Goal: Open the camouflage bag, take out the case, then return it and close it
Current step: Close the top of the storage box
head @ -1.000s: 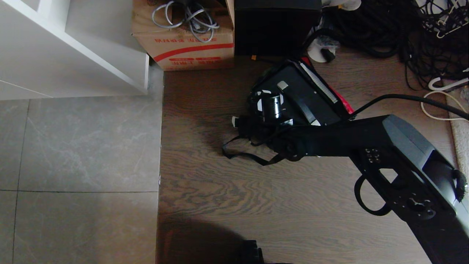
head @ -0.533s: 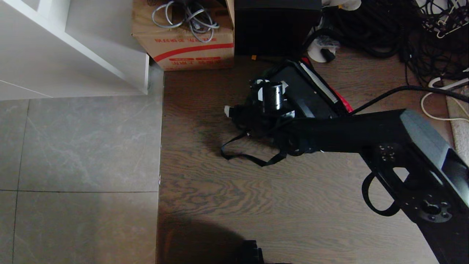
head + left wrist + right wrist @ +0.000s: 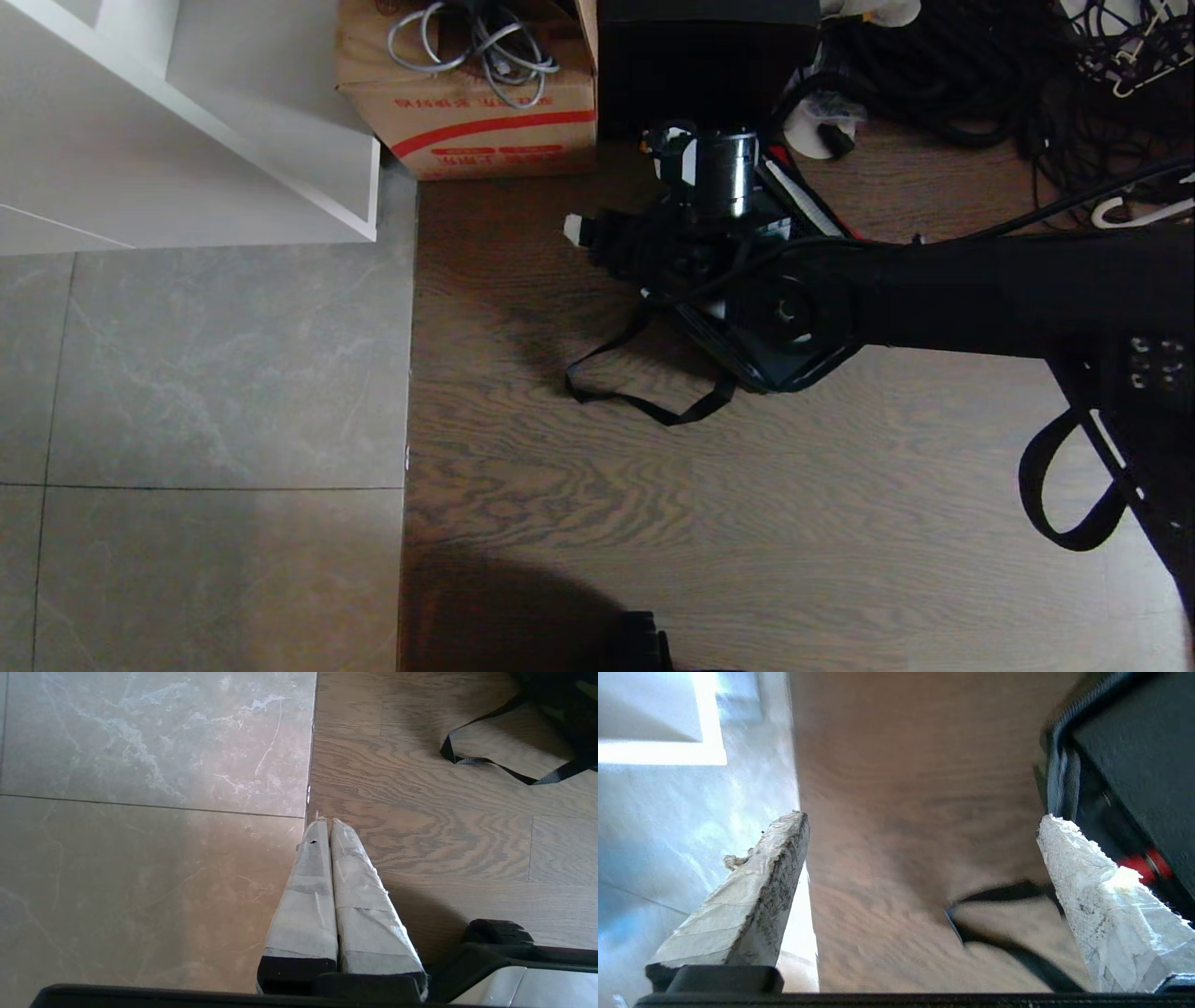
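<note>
On the wood floor by the cardboard box (image 3: 467, 103), the bag (image 3: 784, 359) lies open with the case (image 3: 1139, 742) in it, mostly hidden under the right arm. Right gripper (image 3: 920, 858) hangs over its edge, jaws spread wide, empty. Left gripper (image 3: 329, 858) sits parked above the floor, jaws pressed together.

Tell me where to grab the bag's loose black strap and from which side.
Grip the strap at the far bend of its loop, where it lies flat on the wooden floor, clear of the camouflage bag. Come from above, straddling the thin band; the open right pincer hangs nearby.
</note>
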`<state>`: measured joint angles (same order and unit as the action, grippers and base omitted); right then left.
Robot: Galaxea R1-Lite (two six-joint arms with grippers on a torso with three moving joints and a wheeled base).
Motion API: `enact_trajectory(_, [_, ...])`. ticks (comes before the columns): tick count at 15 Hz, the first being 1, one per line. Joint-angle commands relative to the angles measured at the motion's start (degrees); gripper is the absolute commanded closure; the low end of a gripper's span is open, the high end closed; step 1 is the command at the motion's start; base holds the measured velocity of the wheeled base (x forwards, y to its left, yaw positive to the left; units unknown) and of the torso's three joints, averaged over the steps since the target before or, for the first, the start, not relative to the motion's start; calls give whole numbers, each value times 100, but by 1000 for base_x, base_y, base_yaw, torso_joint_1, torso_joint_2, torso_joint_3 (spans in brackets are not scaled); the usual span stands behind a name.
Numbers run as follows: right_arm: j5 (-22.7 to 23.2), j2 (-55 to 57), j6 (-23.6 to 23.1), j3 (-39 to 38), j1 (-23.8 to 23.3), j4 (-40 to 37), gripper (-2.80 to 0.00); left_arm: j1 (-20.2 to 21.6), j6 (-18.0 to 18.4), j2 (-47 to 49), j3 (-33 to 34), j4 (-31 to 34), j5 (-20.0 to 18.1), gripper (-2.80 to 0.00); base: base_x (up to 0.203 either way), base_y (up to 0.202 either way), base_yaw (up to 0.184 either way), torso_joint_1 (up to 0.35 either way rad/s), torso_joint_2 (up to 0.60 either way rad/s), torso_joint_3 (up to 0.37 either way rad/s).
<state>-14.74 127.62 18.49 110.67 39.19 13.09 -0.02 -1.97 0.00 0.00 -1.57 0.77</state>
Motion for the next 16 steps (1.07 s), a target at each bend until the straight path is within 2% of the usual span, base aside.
enact_trajectory(1, [-219, -154, 38, -85, 6, -500, -280, -6, -5, 0, 44, -1, 2, 0, 0, 0, 0, 0, 0, 0])
enact_trajectory(2, [-340, -228, 52, -213, 22, -695, -280, -5, -5, 0, 44, -10, 9, 0, 0, 0, 0, 0, 0, 0])
enact_trajectory(6, [-347, -908, 43, -985, 37, -763, -280, 2, -5, 0, 44, -1, 2, 0, 0, 0, 0, 0, 0, 0])
enact_trajectory(7, [-354, -1160, 32, -1213, 36, -787, 0, 2, -5, 0, 44, -10, 2, 0, 0, 0, 0, 0, 0, 0])
enact_trajectory(10, [-345, -2074, -7, -2239, -9, -886, 0, 2, -5, 0, 44, -1, 2, 0, 0, 0, 0, 0, 0, 0])
enact_trajectory(16, [-348, -4941, -135, -5219, -363, -1318, 0, 2, -5, 0, 44, -1, 2, 0, 0, 0, 0, 0, 0, 0])
